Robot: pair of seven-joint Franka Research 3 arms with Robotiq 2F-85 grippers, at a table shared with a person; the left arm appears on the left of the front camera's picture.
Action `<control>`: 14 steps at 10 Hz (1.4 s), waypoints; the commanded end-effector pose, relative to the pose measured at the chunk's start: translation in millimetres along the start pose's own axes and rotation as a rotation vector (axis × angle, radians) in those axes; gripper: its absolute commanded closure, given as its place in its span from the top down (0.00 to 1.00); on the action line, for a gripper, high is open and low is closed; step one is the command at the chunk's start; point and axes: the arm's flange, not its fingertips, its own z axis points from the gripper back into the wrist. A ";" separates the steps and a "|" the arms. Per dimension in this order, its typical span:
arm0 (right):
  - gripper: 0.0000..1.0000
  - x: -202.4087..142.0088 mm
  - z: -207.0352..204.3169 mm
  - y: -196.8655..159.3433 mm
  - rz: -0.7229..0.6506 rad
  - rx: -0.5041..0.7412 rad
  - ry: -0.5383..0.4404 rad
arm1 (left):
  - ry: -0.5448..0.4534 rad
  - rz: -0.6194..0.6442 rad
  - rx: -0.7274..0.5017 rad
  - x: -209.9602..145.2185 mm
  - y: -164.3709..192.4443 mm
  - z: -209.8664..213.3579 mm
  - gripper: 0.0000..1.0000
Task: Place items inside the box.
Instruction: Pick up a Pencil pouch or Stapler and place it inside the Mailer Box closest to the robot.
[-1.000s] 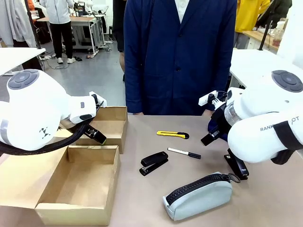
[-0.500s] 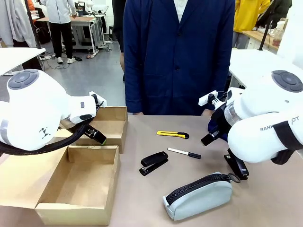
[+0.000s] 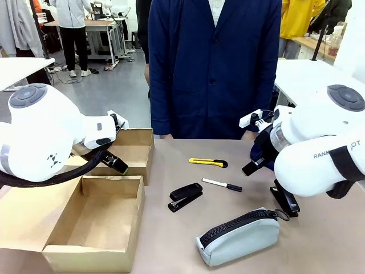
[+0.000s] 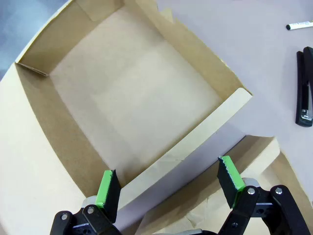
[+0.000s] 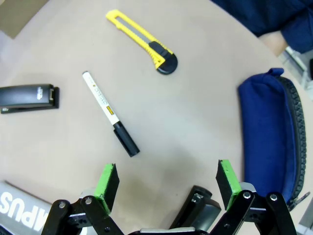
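Note:
An open cardboard box point(image 3: 130, 220) point(image 4: 205, 122) with nothing in it sits at the table's left. On the table to its right lie a yellow utility knife point(image 3: 208, 162) point(image 5: 142, 39), a white-and-black marker point(image 3: 222, 185) point(image 5: 110, 113), a black stapler point(image 3: 185, 197) point(image 5: 27, 98) point(image 4: 305, 88) and a pale grey-blue zip pouch point(image 3: 239, 235). A navy pouch point(image 5: 266, 132) lies beside my right gripper. My left gripper point(image 3: 117, 164) point(image 4: 168, 183) hovers open over the box's back wall. Above the table by the marker, my right gripper point(image 3: 252, 166) point(image 5: 166, 183) is open and holds nothing.
A second shallow cardboard tray point(image 3: 134, 149) adjoins the box at the back. A black object point(image 3: 285, 200) lies under my right arm. A person in a dark blue coat point(image 3: 214, 68) stands at the far edge. The marker's tip point(image 4: 299, 25) shows at the left wrist view's corner.

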 end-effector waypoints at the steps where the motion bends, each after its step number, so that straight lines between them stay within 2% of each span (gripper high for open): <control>1: 1.00 7.7 24.2 -8.0 -0.035 0.061 0.041 | -0.051 -0.029 -0.067 -3.4 3.0 27.5 1.00; 2: 1.00 16.5 65.2 -24.4 -0.167 0.121 0.062 | -0.100 0.007 -0.168 -7.3 7.6 67.1 1.00; 3: 1.00 17.8 121.6 -48.8 -0.353 0.226 0.068 | -0.066 0.089 -0.219 -14.0 13.0 111.9 1.00; 4: 1.00 7.2 161.8 -68.5 -0.483 0.299 0.068 | -0.119 0.152 -0.305 -27.8 24.4 150.1 1.00; 5: 1.00 -16.5 197.5 -96.6 -0.618 0.393 0.054 | -0.101 0.091 -0.493 -49.7 45.0 177.4 1.00; 6: 1.00 -53.7 222.8 -129.3 -0.703 0.471 0.019 | -0.099 0.097 -0.655 -74.0 73.3 192.6 1.00; 7: 1.00 -112.6 246.1 -174.1 -0.758 0.563 -0.072 | -0.140 0.162 -0.781 -104.9 113.2 199.4 1.00; 8: 1.00 -171.5 255.5 -213.1 -0.898 0.618 -0.187 | -0.226 0.305 -0.879 -135.3 156.1 198.2 1.00; 10: 1.00 -276.4 251.6 -256.7 -1.178 0.717 -0.419 | -0.514 0.615 -1.068 -209.0 227.0 180.2 1.00; 11: 1.00 -316.8 239.9 -266.6 -1.291 0.739 -0.508 | -0.654 0.758 -1.148 -239.7 242.5 164.1 1.00; 12: 1.00 -353.4 220.4 -271.4 -1.335 0.697 -0.616 | -0.788 0.884 -1.249 -264.1 249.5 143.6 1.00; 13: 1.00 -367.8 208.0 -274.2 -1.341 0.638 -0.679 | -0.869 0.998 -1.281 -268.0 248.3 126.4 1.00; 14: 1.00 -355.1 206.1 -272.5 -1.312 0.506 -0.616 | -0.923 1.064 -1.247 -254.6 235.6 110.1 1.00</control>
